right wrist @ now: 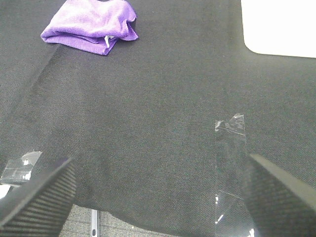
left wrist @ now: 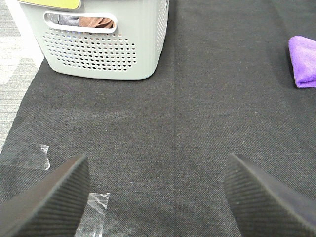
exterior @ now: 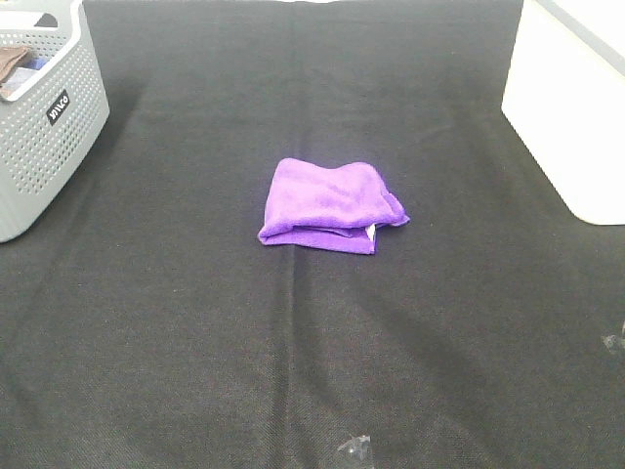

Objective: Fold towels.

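The purple towel [exterior: 330, 206] lies folded into a small bundle in the middle of the black cloth-covered table [exterior: 195, 322], its white tag at the front right corner. It also shows in the right wrist view [right wrist: 89, 25] and at the edge of the left wrist view [left wrist: 303, 60]. My left gripper [left wrist: 158, 202] is open and empty over the table's front left part, far from the towel. My right gripper [right wrist: 160, 197] is open and empty over the table's front right edge. Neither gripper shows in the exterior high view.
A grey perforated basket [exterior: 44, 117] holding cloths stands at the back left; it also shows in the left wrist view [left wrist: 103, 42]. A white box [exterior: 571, 107] stands at the back right. Clear tape strips [right wrist: 229, 143] lie on the cloth near the front edge.
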